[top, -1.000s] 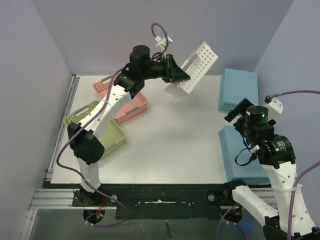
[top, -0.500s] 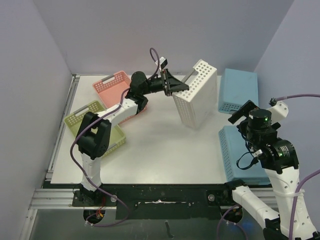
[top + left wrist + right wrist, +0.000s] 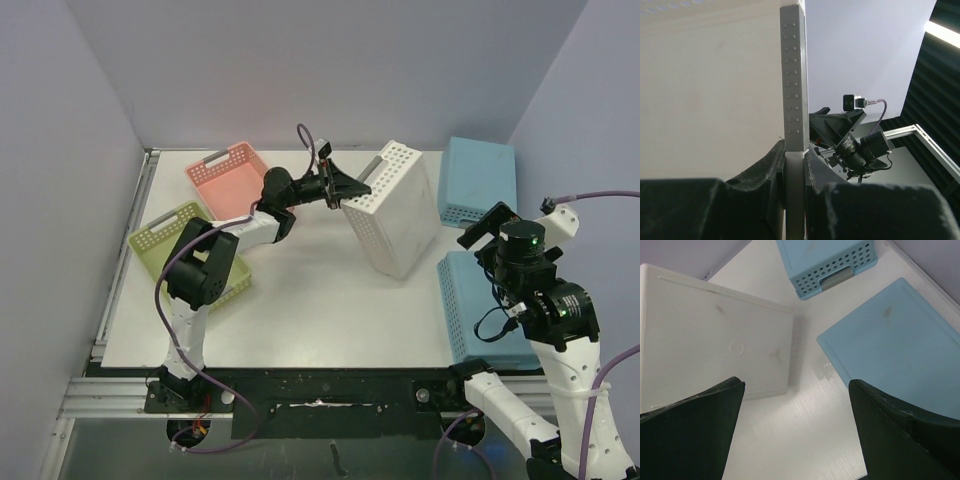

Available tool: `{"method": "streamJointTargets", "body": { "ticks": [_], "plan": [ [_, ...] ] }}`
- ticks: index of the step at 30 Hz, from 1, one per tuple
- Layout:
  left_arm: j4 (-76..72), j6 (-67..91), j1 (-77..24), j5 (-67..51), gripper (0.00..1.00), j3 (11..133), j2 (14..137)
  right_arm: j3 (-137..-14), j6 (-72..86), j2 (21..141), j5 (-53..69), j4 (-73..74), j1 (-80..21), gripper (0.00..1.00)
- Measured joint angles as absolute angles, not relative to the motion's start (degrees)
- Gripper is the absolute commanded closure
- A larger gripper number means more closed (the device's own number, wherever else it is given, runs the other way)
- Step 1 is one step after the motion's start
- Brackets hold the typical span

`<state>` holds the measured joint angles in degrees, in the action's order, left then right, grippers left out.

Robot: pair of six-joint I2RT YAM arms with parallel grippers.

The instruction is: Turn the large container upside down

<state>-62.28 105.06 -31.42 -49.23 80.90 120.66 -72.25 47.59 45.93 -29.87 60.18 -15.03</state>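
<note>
- Top external view: the left hand (image 3: 338, 190) pinches the rim of the large white perforated plastic container (image 3: 395, 213), bottom panel upward, tilted; probably touching the white counter (image 3: 300, 300).
- Right hand (image 3: 795, 430) hangs wide apart above two upturned blue baskets (image 3: 478, 180).

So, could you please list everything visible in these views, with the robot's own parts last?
White perforated plastic container: one, white, table centre-back, bottom facing up, still held at its edge.
Blue perforated plastic baskets: two, light blue, both upside down; one at the right rear, one at the right front.
Pink plastic basket: one, pink, left rear.
Green plastic basket: one, yellow-green, left side.
White table: one.
Left gripper: black fingers shut on the container's rim.
Right gripper: black, open, holding nothing.
</note>
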Motion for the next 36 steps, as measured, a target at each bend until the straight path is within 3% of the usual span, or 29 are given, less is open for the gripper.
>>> {"method": "streamJointTargets", "body": {
  "ticks": [2,6,11,15,28,36],
  "plan": [
    [-62.8,105.2,-31.1,-49.1,0.95,80.2,121.0,-72.2,47.6,45.9,-29.9,60.2,-15.0,0.11],
    [-61.8,103.0,-30.2,-47.6,0.72,77.9,120.9,-71.9,47.6,45.9,-29.8,60.2,-15.0,0.11],
    [-49.7,92.7,-27.8,-47.2,0.55,75.8,119.0,-71.0,47.6,45.9,-29.8,60.3,-15.0,0.11],
    [-32.1,79.6,-25.8,-45.6,0.52,77.8,117.0,-70.5,47.3,46.1,-29.5,60.2,-15.0,0.11],
    [25.7,34.0,-25.1,-25.7,0.47,106.4,116.5,-65.4,43.7,52.8,-21.5,56.2,-15.0,0.11],
    [38.5,21.9,-26.7,-14.9,0.45,111.9,116.5,-63.8,43.0,55.4,-17.5,54.3,-15.0,0.11]
  ]
}}
